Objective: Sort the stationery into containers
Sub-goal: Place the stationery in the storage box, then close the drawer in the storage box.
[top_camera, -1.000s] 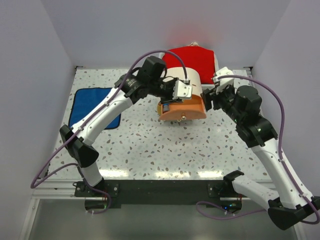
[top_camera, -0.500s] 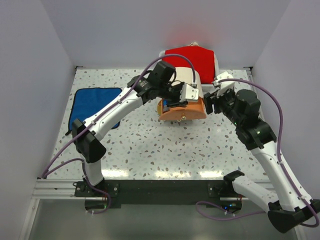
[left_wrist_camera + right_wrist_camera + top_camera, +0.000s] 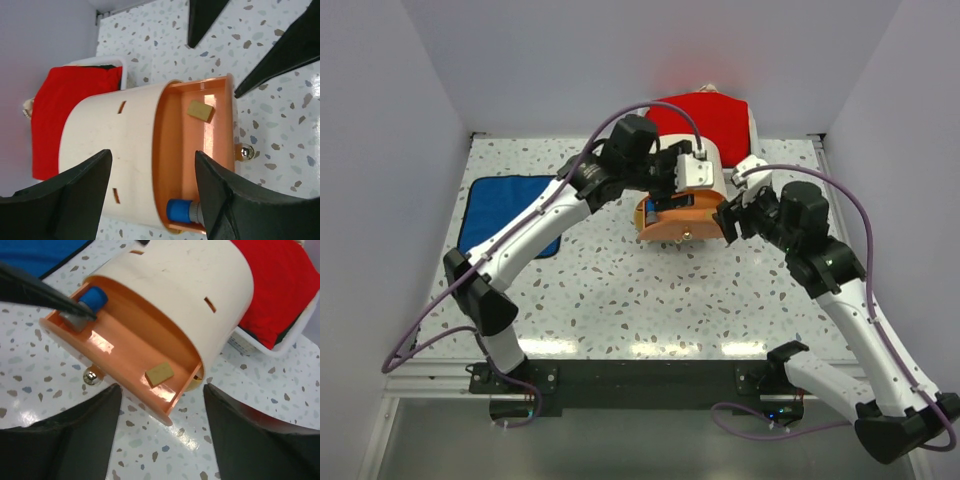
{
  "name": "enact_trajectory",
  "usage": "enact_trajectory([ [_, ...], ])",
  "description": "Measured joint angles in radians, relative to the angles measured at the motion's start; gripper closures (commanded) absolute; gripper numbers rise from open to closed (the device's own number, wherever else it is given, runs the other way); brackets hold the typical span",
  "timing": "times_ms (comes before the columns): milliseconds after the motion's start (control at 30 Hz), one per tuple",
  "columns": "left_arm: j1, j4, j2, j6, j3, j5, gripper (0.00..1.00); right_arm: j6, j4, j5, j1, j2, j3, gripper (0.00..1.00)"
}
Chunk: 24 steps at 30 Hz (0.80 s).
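2 claws: both mine, both spread wide and gripping nothing, hanging over the pulled-out drawer [image 3: 125,347].
Table [image 3: 620,290]: glossy white top flecked with grey and brown chips, nearest my bases.
Right claw [image 3: 162,390]: my black tapered fingers stand apart and empty, just above the drawer's front right corner.
Left claw [image 3: 152,155]: my fingers are parted here too, with nothing between them. They straddle the seam where the shell meets the drawer, and 1 finger sits close beside the blue cap.
Knob [image 3: 90,376]: a small, shiny metal ball on the drawer's curved front.
Drawer: smooth orange plastic with a flat floor, low walls and a rounded front, slid out of the unit toward me.
Eraser [image 3: 201,110]: 1 flat tan block with matte faces, lying on the drawer floor near its right end.
Blue cap [image 3: 93,297]: a short blue cylinder joined to a grey piece, tucked into the drawer's left end. I cannot tell whether my left finger touches it.
Cream unit [image 3: 180,285]: a smooth matte half-cylinder shell with a few narrow slots cut in its curve.
Blue cloth [image 3: 505,205]: soft and flat on the table, well apart to my left.
White tray [image 3: 260,345]: rigid rim just behind the unit.
Red cloth [image 3: 65,110]: soft fabric filling that tray.
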Motion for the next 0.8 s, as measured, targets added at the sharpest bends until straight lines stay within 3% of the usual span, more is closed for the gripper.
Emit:
enact_trajectory([
  [33,0.0,0.006,-0.016,-0.002,-0.008,-0.012,0.28,-0.01,-0.006,-0.026,0.0,0.008,0.0,0.48],
  [67,0.0,0.034,-0.047,-0.007,-0.032,-0.053,0.28,-0.022,-0.013,-0.054,0.0,0.015,0.0,0.64],
  [133,-0.001,0.101,-0.118,-0.028,-0.103,-0.158,0.34,-0.046,-0.013,-0.107,0.0,0.023,-0.011,0.8],
  [167,0.0,0.144,-0.163,-0.048,-0.158,-0.228,0.47,-0.058,-0.013,-0.134,0.0,0.023,-0.026,0.9],
  [233,0.027,0.209,-0.256,-0.108,-0.272,-0.348,0.73,-0.084,-0.01,-0.193,0.0,0.023,-0.072,1.0],
  [267,0.057,0.232,-0.296,-0.15,-0.325,-0.385,1.0,-0.104,-0.011,-0.213,0.0,0.024,-0.089,1.0],
  [467,0.345,0.269,-0.469,-0.406,-0.652,-0.535,1.0,-0.184,-0.012,-0.311,0.002,0.04,-0.157,1.0],
  [600,0.403,0.232,-0.535,-0.501,-0.81,-0.499,1.0,-0.198,0.021,-0.33,0.006,0.068,-0.157,1.0],
  [800,0.466,0.226,-0.568,-0.567,-0.86,-0.425,1.0,-0.179,0.107,-0.328,0.008,0.168,-0.155,1.0],
])
